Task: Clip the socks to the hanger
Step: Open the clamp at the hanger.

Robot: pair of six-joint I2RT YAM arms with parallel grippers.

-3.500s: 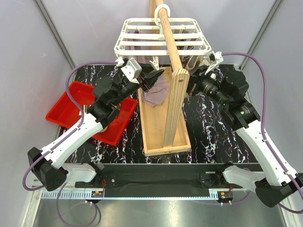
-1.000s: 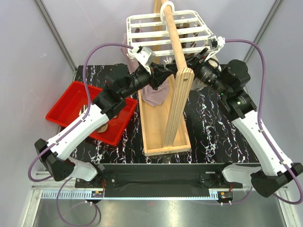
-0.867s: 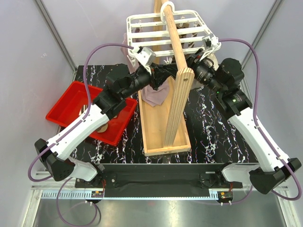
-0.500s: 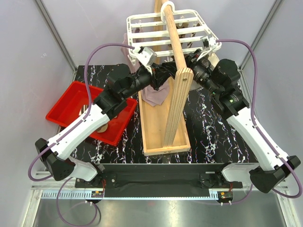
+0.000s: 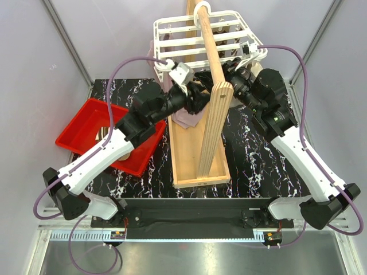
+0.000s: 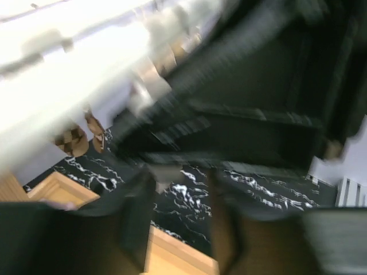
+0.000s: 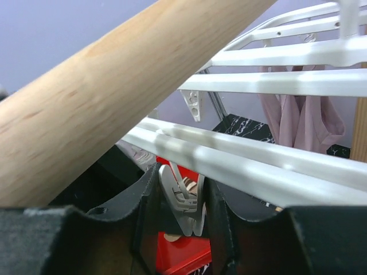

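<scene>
The hanger (image 5: 200,40) is smooth white plastic with a slight sheen, as is its clip (image 7: 182,200). The pole (image 5: 209,46) and tray (image 5: 184,157) are pale, matt bare wood with visible grain. The sock (image 7: 298,123) is soft, matt mauve cloth. The table (image 5: 252,160) is glossy black, veined white. The bin (image 5: 74,129) is shiny red plastic.

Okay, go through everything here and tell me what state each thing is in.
hanger, hooked over the wooden pole, tilted.
mauve sock, hanging under the hanger bars.
right gripper, straddling a dangling clip peg; squeeze unclear.
left gripper, jaws apart, nothing between; view blurred.
red bin, patterned sock inside.
</scene>
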